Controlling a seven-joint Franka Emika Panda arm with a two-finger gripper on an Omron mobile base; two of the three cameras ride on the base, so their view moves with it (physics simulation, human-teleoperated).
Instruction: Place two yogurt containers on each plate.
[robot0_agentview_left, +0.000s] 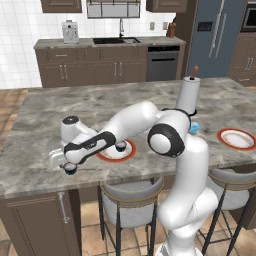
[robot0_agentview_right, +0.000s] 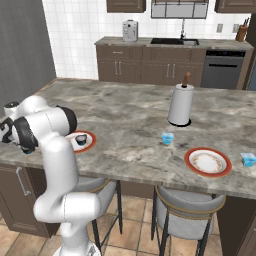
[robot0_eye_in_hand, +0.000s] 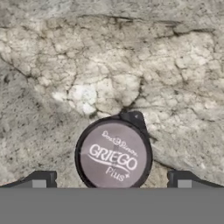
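navy yogurt cup (robot0_eye_in_hand: 113, 154) upright, lid twd cam, btwn pincer (robot0_eye_in_hand: 111, 180) tips

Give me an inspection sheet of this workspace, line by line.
Surface: marbled grey island counter.
Job's things: near plate holds one dark yogurt cup; second dark cup sits on the counter under the gripper; far plate bare; light blue cup between the plates, another beyond the far plate.
Clutter: paper-towel roll upright.
Gripper: gripper open, fingertips either side of the dark cup, not touching.
Cables: nothing seen.
Surroundings: stools under the island, sink, dishwasher, fridge behind.
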